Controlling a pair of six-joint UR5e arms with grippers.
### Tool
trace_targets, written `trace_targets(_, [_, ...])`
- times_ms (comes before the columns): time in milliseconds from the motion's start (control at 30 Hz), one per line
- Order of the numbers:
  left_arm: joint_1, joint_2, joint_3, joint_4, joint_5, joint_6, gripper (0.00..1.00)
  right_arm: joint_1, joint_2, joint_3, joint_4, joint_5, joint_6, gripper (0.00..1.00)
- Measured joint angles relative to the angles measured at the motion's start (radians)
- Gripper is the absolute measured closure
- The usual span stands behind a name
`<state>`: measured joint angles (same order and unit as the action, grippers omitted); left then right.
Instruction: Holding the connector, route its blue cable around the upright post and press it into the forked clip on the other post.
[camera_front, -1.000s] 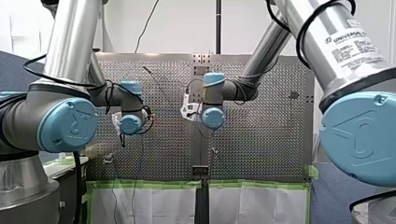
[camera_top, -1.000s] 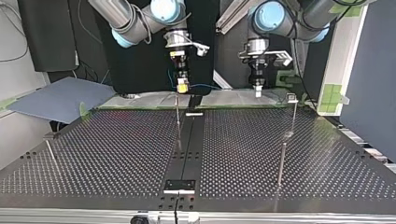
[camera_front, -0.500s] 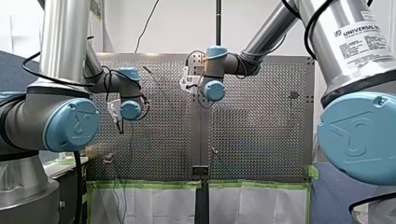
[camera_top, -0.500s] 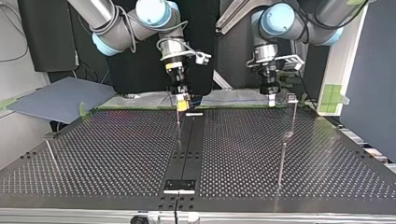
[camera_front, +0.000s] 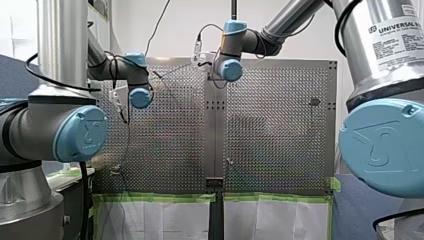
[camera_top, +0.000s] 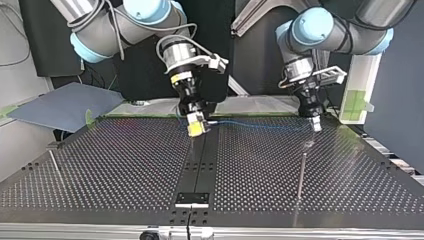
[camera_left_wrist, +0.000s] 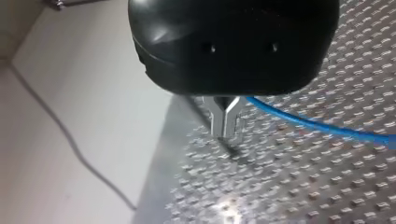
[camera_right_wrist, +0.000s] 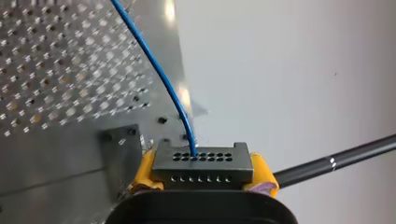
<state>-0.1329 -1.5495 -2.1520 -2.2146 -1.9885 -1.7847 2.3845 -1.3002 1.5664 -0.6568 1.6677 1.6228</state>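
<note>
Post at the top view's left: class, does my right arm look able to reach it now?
Probably yes: only open table lies between my right gripper and that post, though the cable from its connector to my left gripper could tug.

Both arms reach in, wrists angled downward. My right end effector (camera_top: 198, 125) clamps the connector (camera_right_wrist: 201, 164) between yellow pads (camera_right_wrist: 145, 169); my left end effector (camera_left_wrist: 225, 127) has its metal fingertips pressed together.
</note>
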Motion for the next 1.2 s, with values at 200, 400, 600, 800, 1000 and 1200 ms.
trace_targets(200, [0.026,0.047,0.048,-0.048,-0.001,-0.016,1.00,-0.001,-0.001,-0.055,0.040,-0.056,-0.005,1.00])
trace_targets(400, [0.051,0.106,0.106,-0.107,0.017,-0.049,1.00,-0.003,0.000,-0.096,0.033,-0.120,0.006,1.00])
trace_targets(600, [0.067,0.141,0.160,-0.160,0.065,-0.070,1.00,-0.015,0.002,-0.112,0.019,-0.171,0.030,1.00])
trace_targets(800, [0.087,0.123,0.205,-0.205,0.085,-0.077,1.00,-0.028,0.026,-0.136,0.040,-0.180,0.030,1.00])
trace_targets(1000, [0.108,0.082,0.250,-0.250,0.120,-0.093,1.00,-0.043,0.065,-0.170,0.056,-0.182,0.028,1.00])
trace_targets(1200, [0.137,0.032,0.301,-0.300,0.166,-0.120,1.00,-0.054,0.102,-0.217,0.075,-0.182,0.029,1.00])
